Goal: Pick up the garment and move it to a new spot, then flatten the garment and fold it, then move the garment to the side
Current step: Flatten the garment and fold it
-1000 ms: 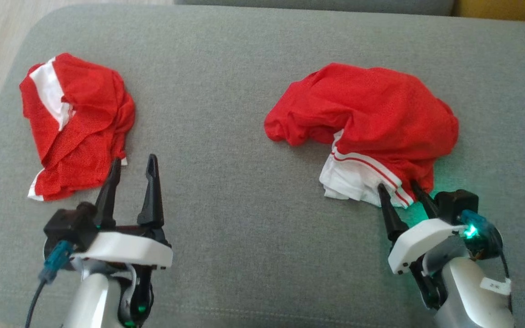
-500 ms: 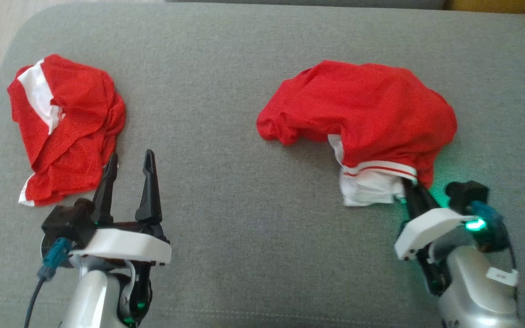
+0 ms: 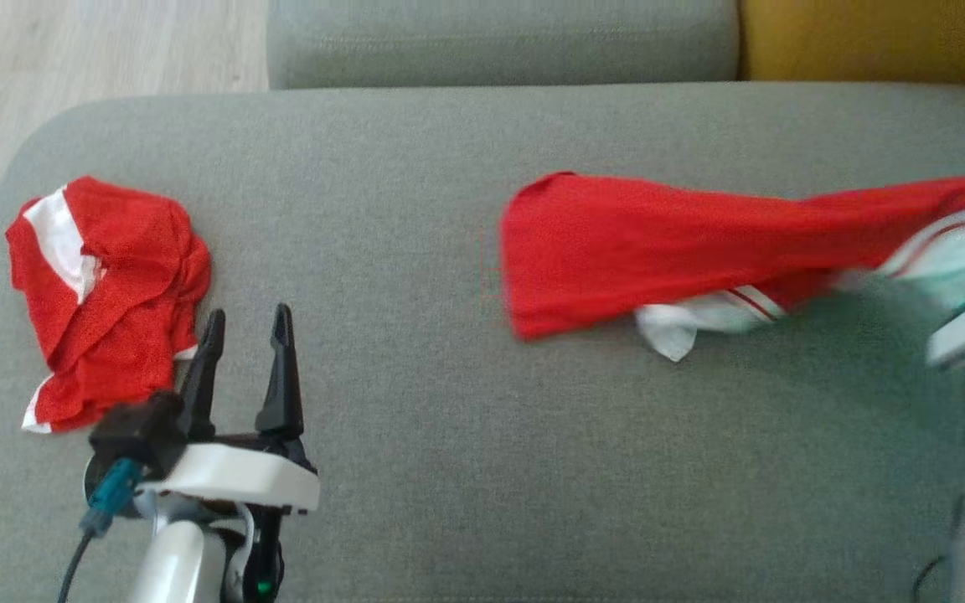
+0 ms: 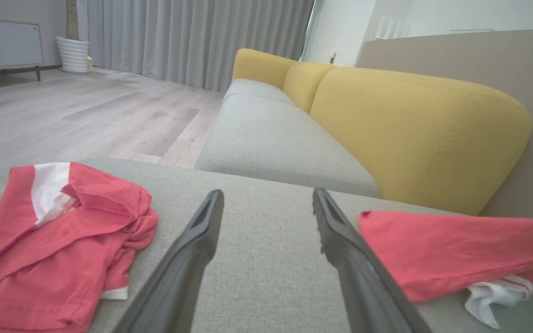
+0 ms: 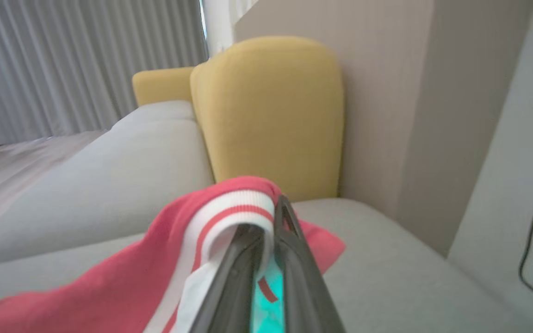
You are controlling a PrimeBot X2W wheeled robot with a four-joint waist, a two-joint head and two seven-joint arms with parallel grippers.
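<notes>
Head view: a wide grey sofa cushion carries everything. On its right half the red garment is stretched sideways, its left part resting on the cushion and its right end raised at the frame edge. A second red garment sits crumpled at the far left. The right gripper is clamped on the garment's white striped band; the left gripper hovers just beside the crumpled one, fingers spread, holding nothing
</notes>
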